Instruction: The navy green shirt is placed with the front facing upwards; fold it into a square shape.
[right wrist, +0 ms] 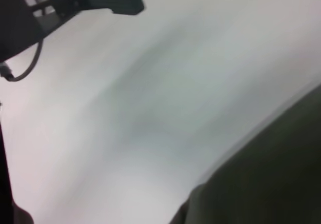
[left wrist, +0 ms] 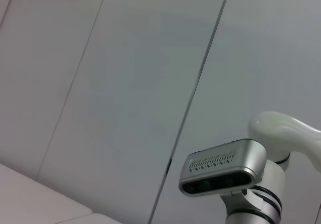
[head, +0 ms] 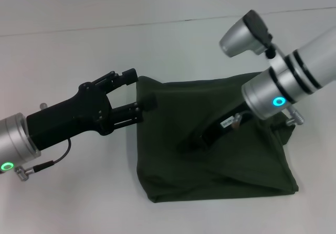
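The dark olive-green cotton shirt [head: 220, 160] lies on the white tabletop [head: 68, 202], right of centre in the head view, already gathered into a rough, slightly skewed four-sided bundle. Its near edge is a thick, doubled fold, and diagonal creases run from the near corners up toward the middle. No chest print shows on the upturned side. Near the middle of the bundle is the right arm's black pincer, with a small pale label on it.

The left pincer [head: 143, 91], black and mounted on a black body with a silver wrist and a green ring light, reaches in from the left. Its two fingers [head: 123, 77] stand wide apart, one just beyond the far left corner of the shirt and one against the left edge lower down, so the corner of the cloth sits between them. Whether they actually press on the fabric cannot be told.

The right arm [head: 294, 79], silver with black bands and a blue ring light, comes down from the upper right over the right half of the shirt. Its pincer is partly visible below the wrist, but its state cannot be told. The right wrist view shows olive cloth [right wrist: 271, 184] beside bare tabletop, with the other arm's black body [right wrist: 60, 5] farther off.
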